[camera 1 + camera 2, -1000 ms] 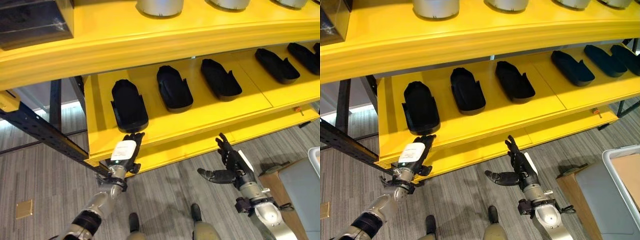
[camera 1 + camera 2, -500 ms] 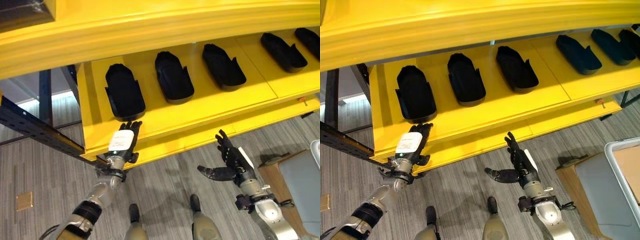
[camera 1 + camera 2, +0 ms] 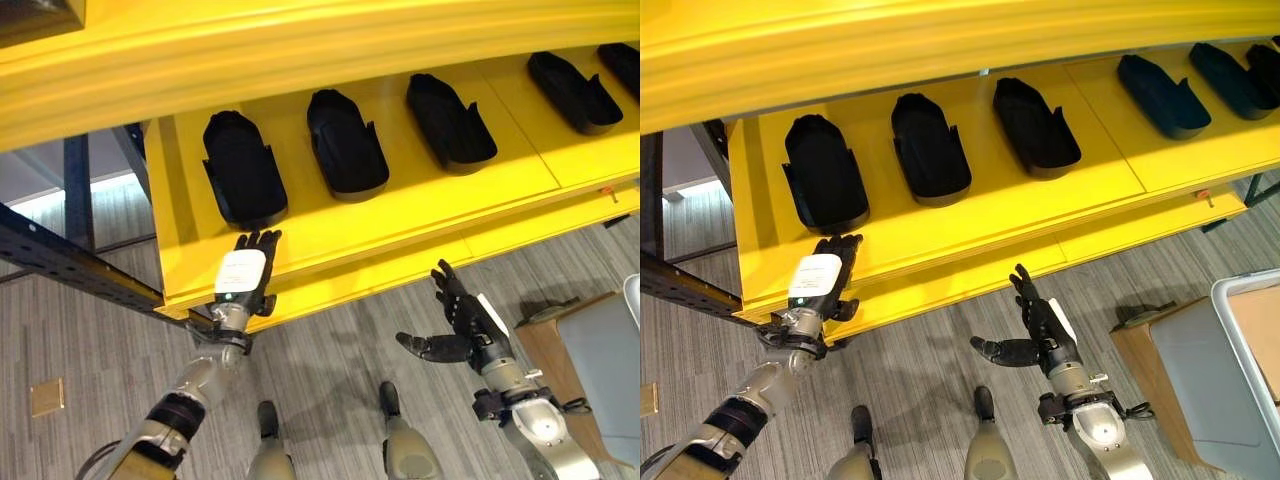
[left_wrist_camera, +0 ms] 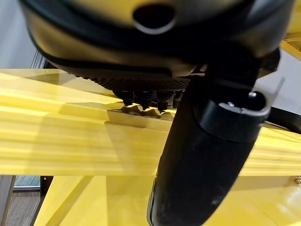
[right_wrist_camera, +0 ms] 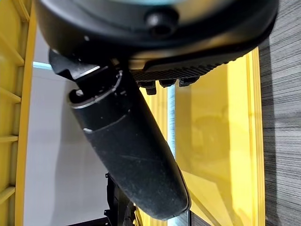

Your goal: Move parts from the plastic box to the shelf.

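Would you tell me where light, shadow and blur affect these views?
Left eye view: the shelf is evenly lit and the black parts read as near-featureless dark shapes. Left wrist view: the left hand is a blurred dark bulk, shading the shelf edge. Right wrist view: the right hand is likewise dark and soft.

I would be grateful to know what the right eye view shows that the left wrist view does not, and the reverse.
The right eye view gives the row of black parts on the yellow shelf, the right hand open above the floor, and the plastic box at the right. The left wrist view gives a close look at the fingertips of the left hand by the shelf's front edge. Both share the left hand and the yellow shelf.
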